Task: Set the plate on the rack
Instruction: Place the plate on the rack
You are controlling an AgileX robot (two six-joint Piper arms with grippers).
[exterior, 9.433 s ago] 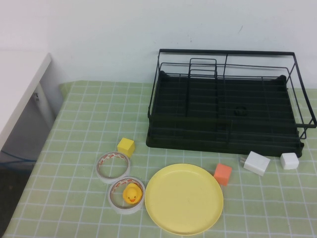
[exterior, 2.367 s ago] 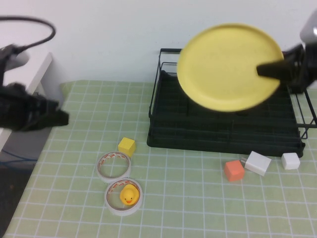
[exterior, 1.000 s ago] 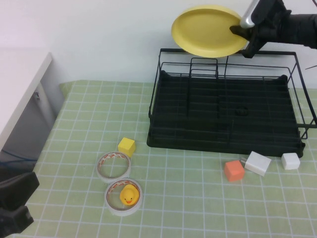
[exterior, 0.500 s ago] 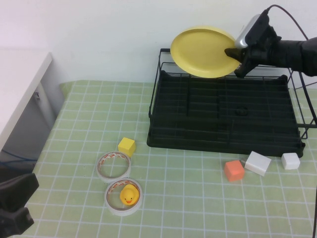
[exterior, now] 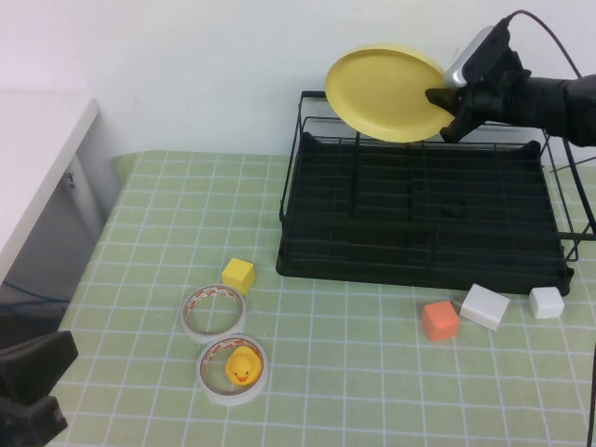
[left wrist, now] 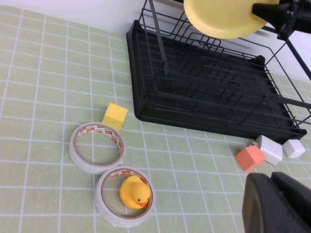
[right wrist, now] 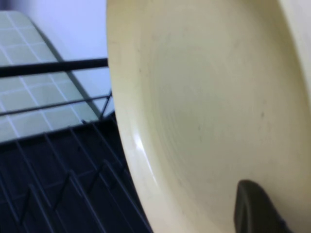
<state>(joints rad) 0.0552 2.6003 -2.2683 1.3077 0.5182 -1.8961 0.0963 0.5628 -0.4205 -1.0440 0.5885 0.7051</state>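
While the left hand (exterior: 33, 391) is held high over the near-left corner of the table (exterior: 372, 391), a dark blur at the frame's edge, I cannot tell whether it is open or shut. Going rightward across the green checked cloth: a small yellow cube (exterior: 237, 275), then just in front of it a white tape ring (exterior: 212, 313), and nearer still a second ring (exterior: 233, 369) with a yellow duck (exterior: 244, 364) sitting inside it. The two rings touch or nearly touch. Farther right stands the rack (exterior: 424, 200) — black wire over a black tray, set against the back wall. Above its rear-left part, over the upright dividers, the plate (exterior: 386, 93) is held in the air, tilted, clear of the tray. The right hand (exterior: 445, 99) reaches in from the right and is clamped on the plate's right rim — one dark fingertip (right wrist: 255, 208) shows pressed on the plate's face in the right wrist view. In front of the rack's right end lie an orange cube (exterior: 440, 319), a white block (exterior: 485, 305) beside it, and a smaller white cube (exterior: 545, 302) farthest right.
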